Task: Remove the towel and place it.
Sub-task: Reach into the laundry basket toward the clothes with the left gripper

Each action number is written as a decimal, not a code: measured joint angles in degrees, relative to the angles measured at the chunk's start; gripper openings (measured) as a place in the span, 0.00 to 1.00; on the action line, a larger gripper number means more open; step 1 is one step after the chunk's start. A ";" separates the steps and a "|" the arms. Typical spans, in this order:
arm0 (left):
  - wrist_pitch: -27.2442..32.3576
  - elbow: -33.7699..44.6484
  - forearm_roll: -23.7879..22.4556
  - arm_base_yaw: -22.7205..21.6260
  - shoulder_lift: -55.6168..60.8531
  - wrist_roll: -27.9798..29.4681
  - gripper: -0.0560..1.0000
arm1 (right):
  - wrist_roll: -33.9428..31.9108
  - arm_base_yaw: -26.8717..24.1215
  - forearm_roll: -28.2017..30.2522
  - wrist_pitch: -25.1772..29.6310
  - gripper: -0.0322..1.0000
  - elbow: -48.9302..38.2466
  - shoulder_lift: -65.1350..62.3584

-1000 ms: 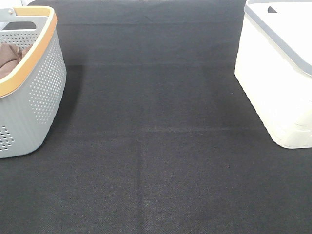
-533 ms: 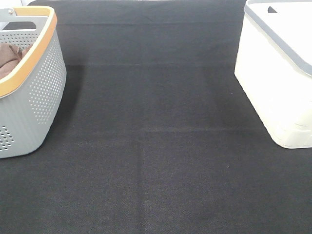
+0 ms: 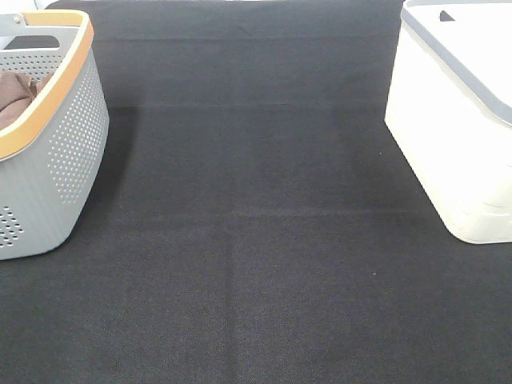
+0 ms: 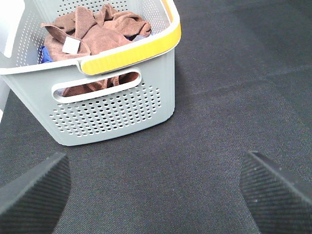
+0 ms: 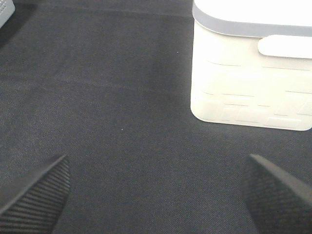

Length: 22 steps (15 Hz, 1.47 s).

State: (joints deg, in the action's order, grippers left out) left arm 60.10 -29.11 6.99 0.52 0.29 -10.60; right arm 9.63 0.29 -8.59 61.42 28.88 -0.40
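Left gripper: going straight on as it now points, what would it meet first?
Probably the black mat just short of the grey basket; if the line runs shallower than it looks, the basket's perforated wall. Nothing stands nearer to the left gripper, jaws open. The towel sits inside, behind that wall.

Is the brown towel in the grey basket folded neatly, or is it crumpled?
Crumpled. The towel lies bunched in uneven folds inside the grey basket, with its white tag facing up.

Towel partly hidden inside grey basket.
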 joint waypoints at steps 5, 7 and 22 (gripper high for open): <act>0.00 0.00 0.00 0.00 0.00 0.00 0.90 | 0.00 0.00 0.00 0.00 0.90 0.00 0.00; 0.00 0.00 0.00 0.00 0.00 0.00 0.90 | 0.00 0.00 0.00 0.00 0.90 0.00 0.00; 0.00 0.00 0.00 0.00 0.00 0.00 0.90 | 0.00 0.00 0.00 0.00 0.90 0.00 0.00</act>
State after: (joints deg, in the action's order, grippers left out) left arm 60.10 -29.11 6.99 0.52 0.29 -10.60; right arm 9.63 0.29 -8.59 61.42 28.88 -0.40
